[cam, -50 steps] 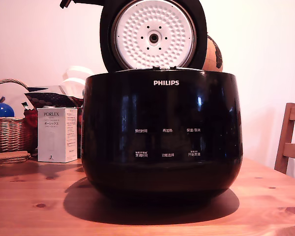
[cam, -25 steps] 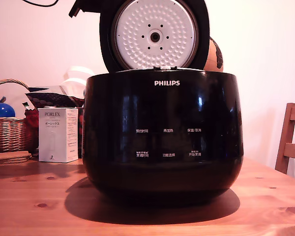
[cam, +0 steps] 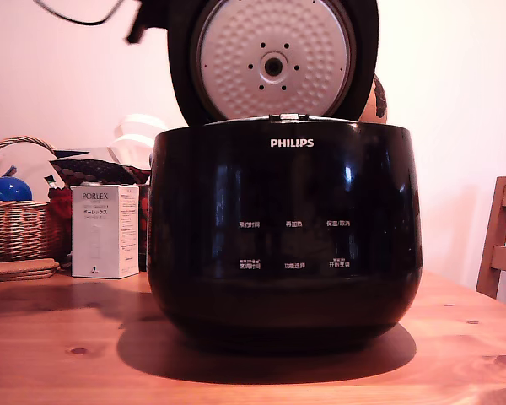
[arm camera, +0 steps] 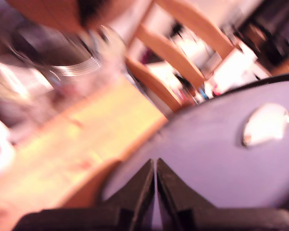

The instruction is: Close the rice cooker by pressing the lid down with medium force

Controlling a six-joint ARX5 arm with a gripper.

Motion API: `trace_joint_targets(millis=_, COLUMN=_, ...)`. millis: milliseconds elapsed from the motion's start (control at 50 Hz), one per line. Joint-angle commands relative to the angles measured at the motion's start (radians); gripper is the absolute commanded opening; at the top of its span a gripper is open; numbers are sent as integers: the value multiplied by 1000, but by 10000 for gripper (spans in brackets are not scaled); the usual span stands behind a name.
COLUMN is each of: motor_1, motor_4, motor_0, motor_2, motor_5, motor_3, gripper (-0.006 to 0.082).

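Observation:
The rice cooker (cam: 287, 236), a big glossy black pot with a white PHILIPS logo, stands on the wooden table (cam: 59, 354) and fills the middle of the exterior view. Its lid (cam: 274, 63) is raised at the back, leaning forward, with the white dimpled underside facing the camera. A dark part of the arm (cam: 143, 21) with a cable shows at the lid's upper left edge. In the blurred wrist view my gripper (arm camera: 155, 166) is shut, empty, with its tips against the lid's glossy outer face (arm camera: 216, 163), near a pale oval patch (arm camera: 266, 124).
Left of the cooker in the exterior view stand a white PORLEX box (cam: 105, 230), a wicker basket (cam: 17, 228) holding a blue ball, and flat coasters (cam: 21, 268). A wooden chair (cam: 502, 245) stands at the right edge. A brown round object (cam: 375, 97) sits behind the lid.
The lid has tipped forward, its underside now larger and in shade. The arm piece at its top left has moved right. The cooker has shifted slightly to the right.

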Motion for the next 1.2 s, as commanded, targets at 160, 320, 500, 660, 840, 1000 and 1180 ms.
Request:
trace_joint_targets(millis=160, motor_1=21, motor_4=3, motor_0=-58, motor_2=-5, motor_5=10, motor_3=-21, gripper=-19)
trace_joint_targets(millis=320, motor_1=21, motor_4=-88, motor_0=-98, motor_2=-5, motor_5=10, motor_3=14, gripper=-19)
trace_joint_targets(millis=500, motor_1=21, motor_4=-180, motor_0=-137, motor_2=-36, motor_5=9, motor_3=62, gripper=-19)
trace_joint_targets(millis=660, motor_1=-15, motor_4=-180, motor_0=-155, motor_2=-224, motor_5=1, motor_3=174, gripper=-19)
trace_joint_targets(millis=840, motor_1=-75, motor_4=-192, motor_0=-175, motor_2=-416, motor_5=-27, motor_3=299, gripper=-19)
trace_joint_targets(millis=1000, motor_1=-143, motor_4=-277, motor_0=-200, motor_2=-514, motor_5=-28, motor_3=405, gripper=-19)
trace_joint_targets(millis=1180, motor_1=-233, motor_4=-340, motor_0=-221, motor_2=-619, motor_5=-51, motor_3=529, gripper=-19)
